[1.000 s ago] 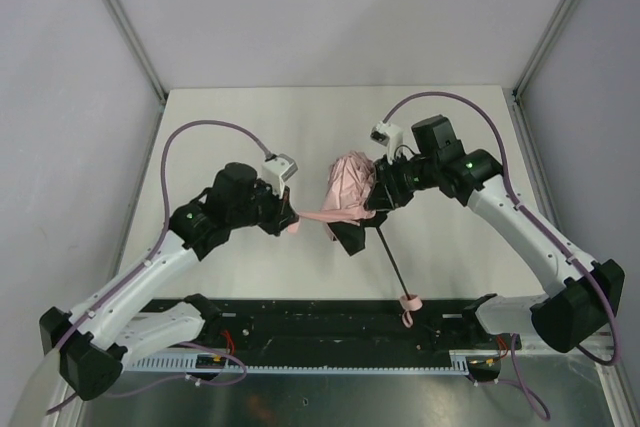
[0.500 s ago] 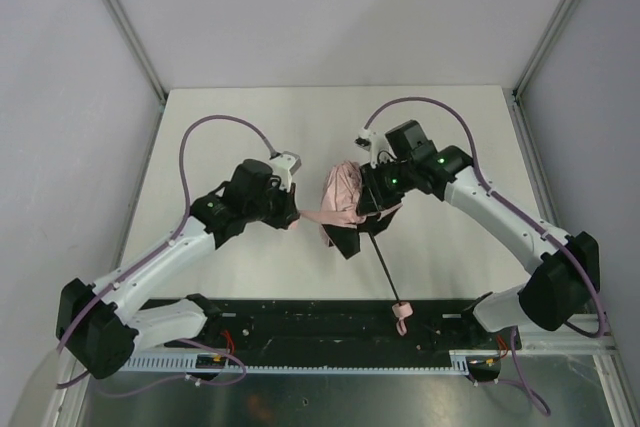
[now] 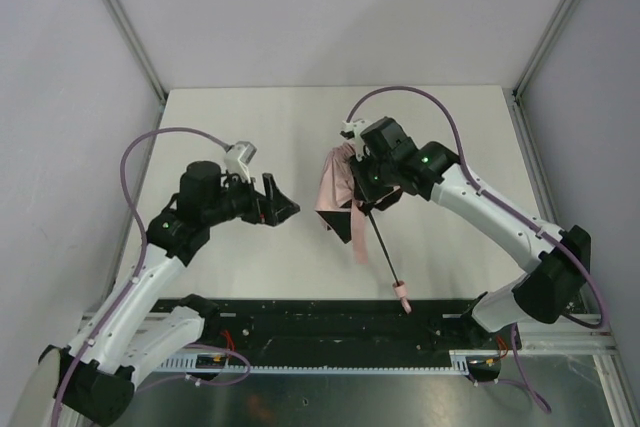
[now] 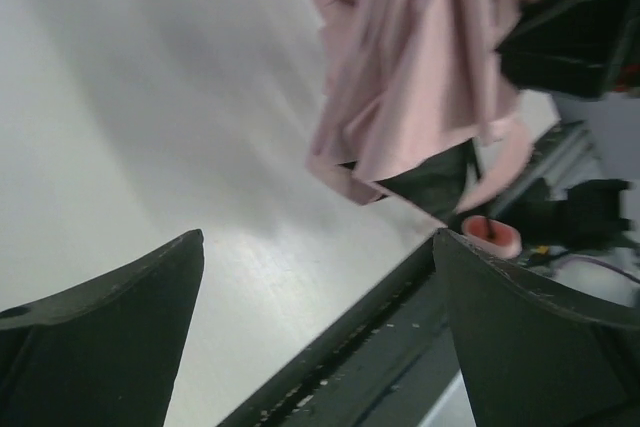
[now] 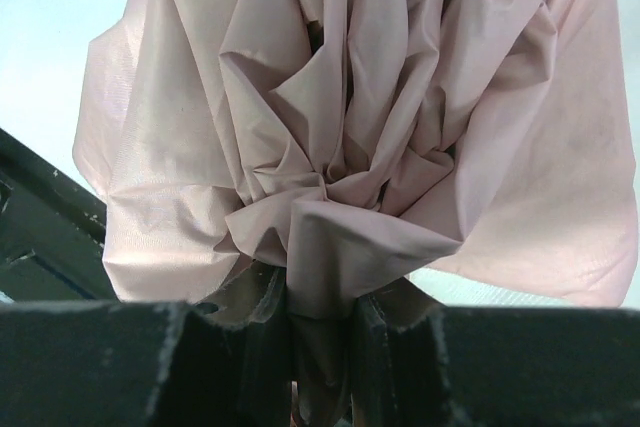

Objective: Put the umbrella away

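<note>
Two grippers: the right gripper (image 5: pixel 320 347) clamps the limp, light canopy of the umbrella (image 3: pixel 335 187); the left gripper (image 3: pixel 288 209) hovers left, jaws apart; the stiff black shaft (image 3: pixel 383 247) looks the surer hold

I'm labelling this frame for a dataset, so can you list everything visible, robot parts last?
umbrella: one, pale pink with a black shaft, mid table, fabric bunched, handle toward the near rail
table: one, white, under everything
rail: one, black, along the table's near edge
walls: grey, around the far and side edges
cables: two, purple, one looping over each arm
left gripper: one, black, open, left of the umbrella and apart from it
right gripper: one, black, shut on the umbrella's fabric
</note>
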